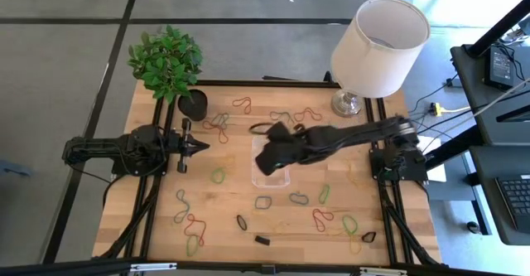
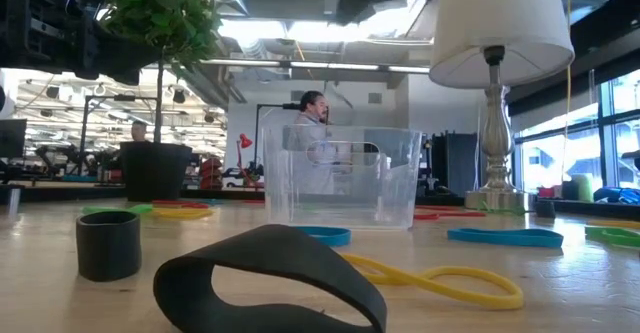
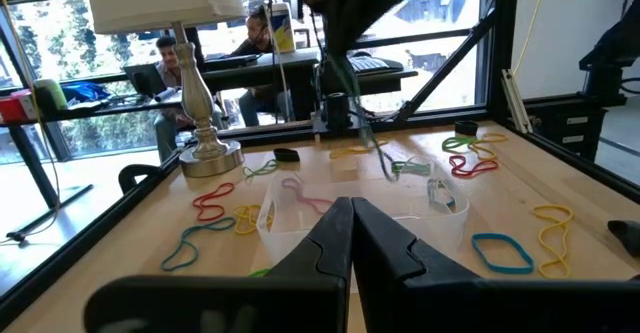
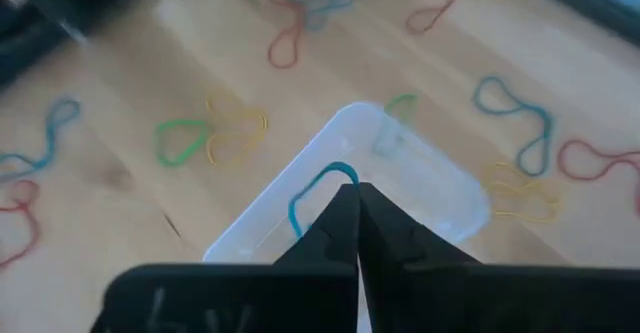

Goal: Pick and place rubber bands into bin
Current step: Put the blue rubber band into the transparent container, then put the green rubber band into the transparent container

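The right tool (image 4: 355, 188) hangs over the clear bin (image 1: 272, 167) in the middle of the tabletop (image 1: 224, 218). Its fingers are pinched together on a blue rubber band (image 4: 312, 191) that dangles over the bin. The left tool (image 1: 201, 146) waits at the left, pinched together and holding nothing. More rubber bands (image 1: 192, 226) lie all around. No writing can be read.

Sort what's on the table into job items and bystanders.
Job: rubber bands scattered over the table; clear bin; blue band pinched in the right gripper above the bin.
Bystanders: potted plant; lamp; left gripper, shut, waiting.
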